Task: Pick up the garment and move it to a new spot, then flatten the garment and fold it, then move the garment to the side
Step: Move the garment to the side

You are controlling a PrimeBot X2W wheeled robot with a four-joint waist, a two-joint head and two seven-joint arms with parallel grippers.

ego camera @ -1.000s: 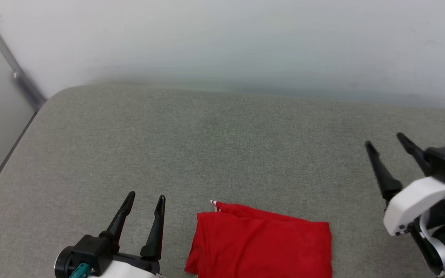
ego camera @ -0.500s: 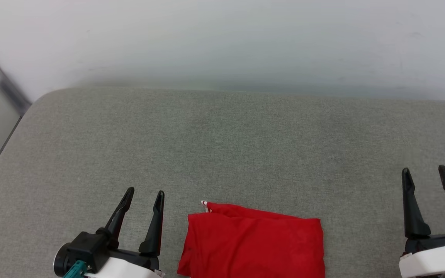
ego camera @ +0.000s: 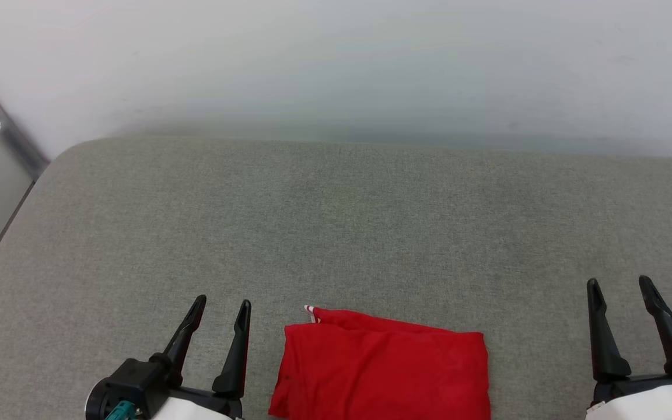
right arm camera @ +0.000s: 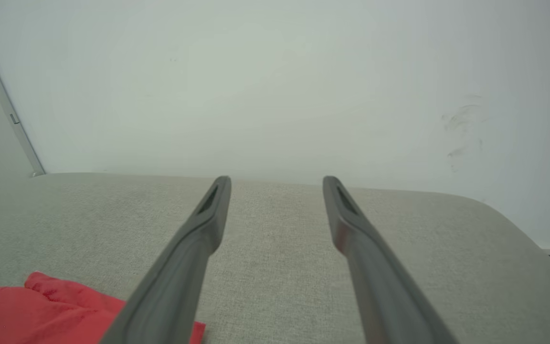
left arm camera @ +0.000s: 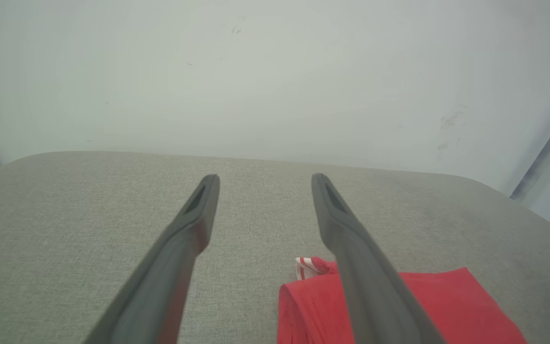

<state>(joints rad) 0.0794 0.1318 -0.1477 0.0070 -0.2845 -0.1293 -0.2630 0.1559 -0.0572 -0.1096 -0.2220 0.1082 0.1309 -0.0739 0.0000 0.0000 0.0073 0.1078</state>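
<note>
The garment (ego camera: 382,370) lies folded on a grey cushion (ego camera: 336,221) that runs up to a pale wall (ego camera: 336,70) at 12 o'clock. In the head view it sits at 6 o'clock, a compact red slab with its plain side up, and the frame cuts off its near edge.

The part that shows is wider than it is deep, so its long axis looks to run from 9 to 3 o'clock. The hidden near edge keeps that from being certain.

The left gripper (ego camera: 223,301) is at 7 o'clock, just beside the garment's 9 o'clock edge without touching it. Its jaws are spread wide and hold nothing. The right gripper (ego camera: 619,282) is at 4 o'clock, well apart from the 3 o'clock edge, and its jaws are also wide and empty.

A small piece of striped trim (ego camera: 309,310) pokes out at the garment's 11 o'clock corner. This suggests the neck end points toward 9 or 12 o'clock, but I cannot tell which.

The fold looks finished, so the step in hand is probably moving the garment to the side. To do that well:

- Bring both grippers in low along the long axis, one at the 9 o'clock edge and one at the 3 o'clock edge.
- Slide a finger under every layer before closing, because pinching only the top layer would peel the fold open.
- Lift both ends evenly and keep the slab taut but not stretched.
- Set it down flat, and watch that the loose trim corner does not catch.
</note>
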